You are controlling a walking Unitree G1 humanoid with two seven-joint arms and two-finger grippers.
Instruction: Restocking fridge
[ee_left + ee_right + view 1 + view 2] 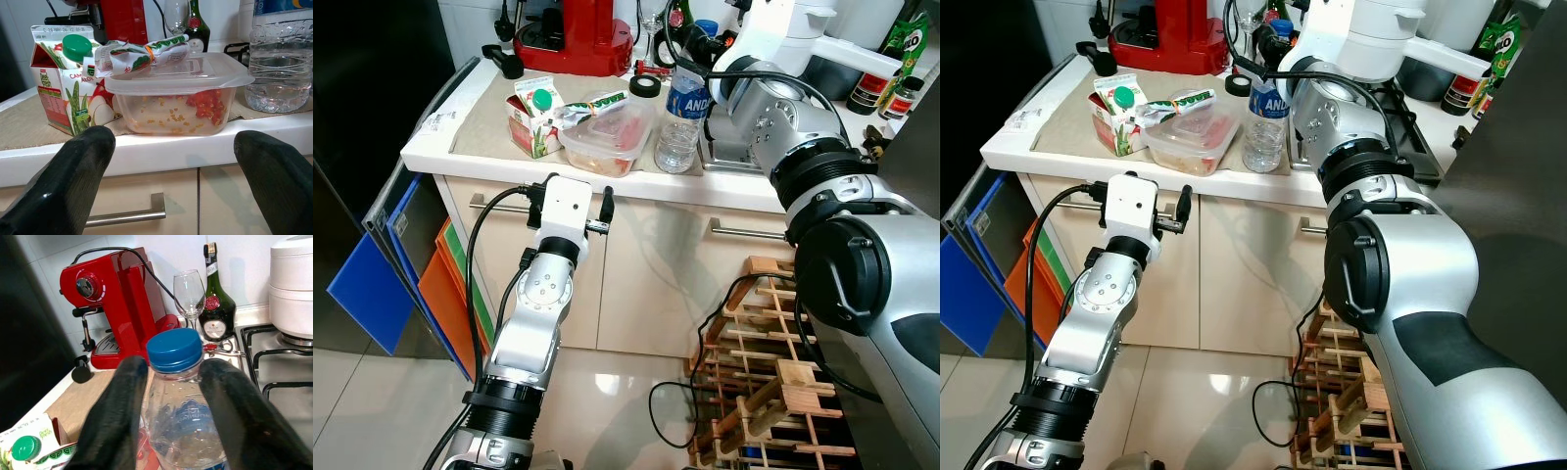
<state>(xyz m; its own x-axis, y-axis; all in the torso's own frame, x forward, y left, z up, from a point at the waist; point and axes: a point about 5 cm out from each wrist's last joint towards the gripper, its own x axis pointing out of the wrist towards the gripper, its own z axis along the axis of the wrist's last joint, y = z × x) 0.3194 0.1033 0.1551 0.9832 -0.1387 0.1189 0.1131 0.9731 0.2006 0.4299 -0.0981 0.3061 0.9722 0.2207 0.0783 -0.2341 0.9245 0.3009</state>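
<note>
Nothing restocked yet: water bottle [682,122], juice carton [533,116] and lidded food tub [607,137] all on the worktop [460,147]. Right claw [168,396] straddling the bottle's neck (contact unclear); left claw [171,171] wide open, empty, in front of the worktop edge.

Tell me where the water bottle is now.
The water bottle stands on the counter, right of the plastic food container, with the right gripper around its neck.
</note>
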